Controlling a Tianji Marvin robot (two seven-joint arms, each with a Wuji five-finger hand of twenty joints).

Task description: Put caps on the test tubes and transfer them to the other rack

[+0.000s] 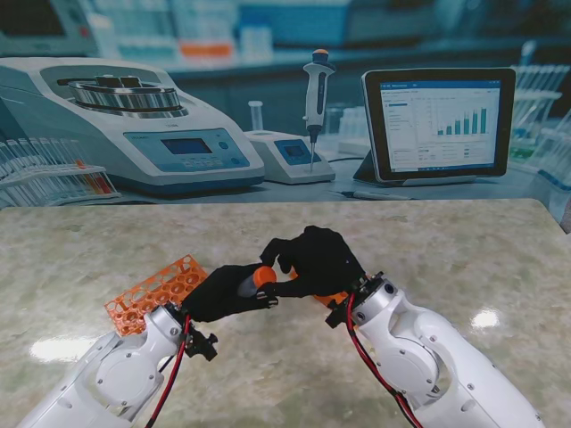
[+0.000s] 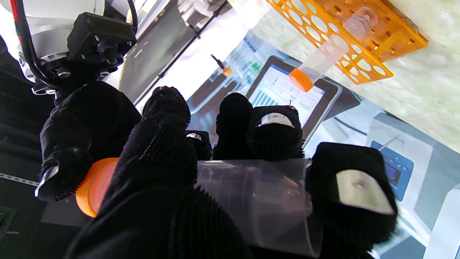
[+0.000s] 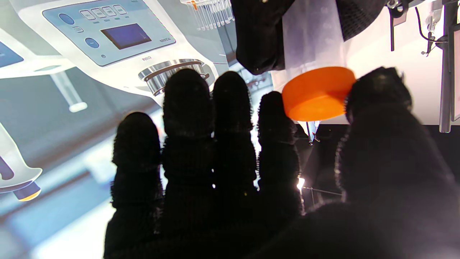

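Capping step, judged mid-way. The test tube [image 2: 251,201] is clamped in the left hand [image 1: 223,292], held above the counter [image 1: 464,259] between the 2 arms, tilted with its mouth toward the right hand [image 1: 317,260]. The orange cap [image 3: 318,92] sits at the tube mouth, pinched between the right thumb and index finger [image 3: 278,129]; the other 3 right fingers are extended and apart, gripping nothing. Whether the cap is fully seated cannot be told.

To do it well: the tube should be kept rigid by the left hand while the cap is kept square to the rim, then twisted or pressed until flush. A cocked cap would likely cross-thread or pop off. The pinch should be released only once the cap is judged secure.

An orange rack [image 1: 156,292] lies just left of the left hand; 1 capped tube [image 2: 320,64] is already seated in the other rack, by the right hand.
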